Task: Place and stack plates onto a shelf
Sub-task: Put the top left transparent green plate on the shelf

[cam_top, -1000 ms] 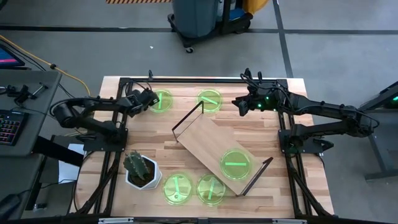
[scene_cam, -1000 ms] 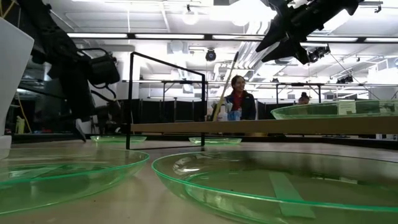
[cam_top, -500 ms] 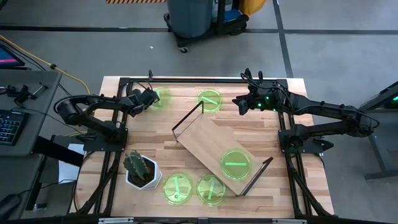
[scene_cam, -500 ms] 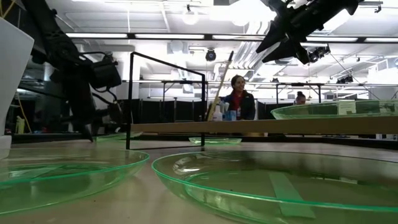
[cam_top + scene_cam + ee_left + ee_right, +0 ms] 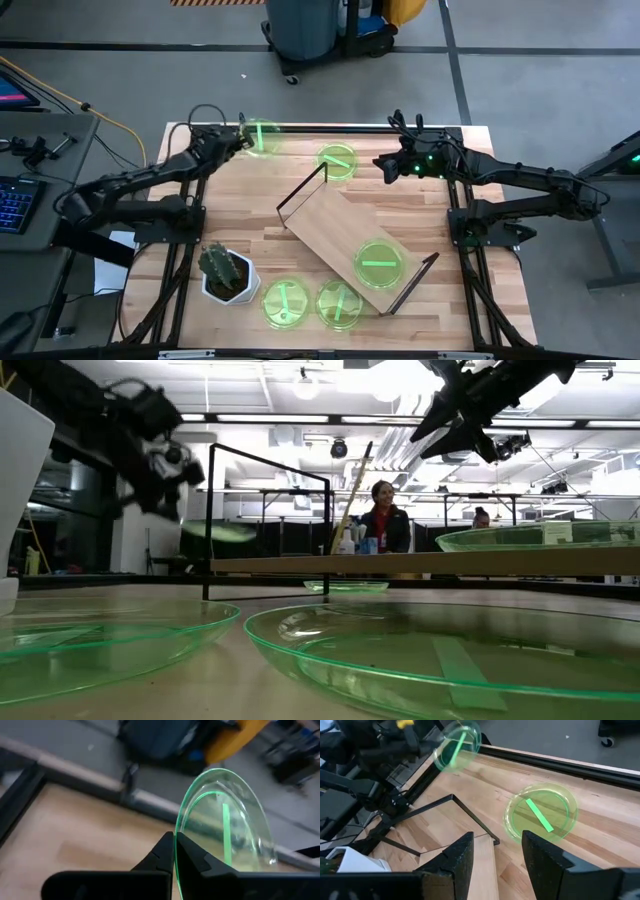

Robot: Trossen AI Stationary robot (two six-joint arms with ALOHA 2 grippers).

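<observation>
One translucent green round plate (image 5: 380,262) already sits on the long light-wood shelf board with black wire end frames (image 5: 330,228); four are left. The left gripper (image 5: 238,142) has its fingers clamped on the rim of a second green plate (image 5: 262,137), lifted at the desk's far left corner. Another plate (image 5: 338,160) lies flat near the shelf's far end, and two more (image 5: 285,302) (image 5: 339,304) sit on the desk's near edge beside a white-potted cactus (image 5: 228,272). The right gripper (image 5: 386,167) waits, fingers apart, above the far side. The left wrist view shows the rim pinch (image 5: 176,851); the low view alone shows a person (image 5: 382,518) behind.
</observation>
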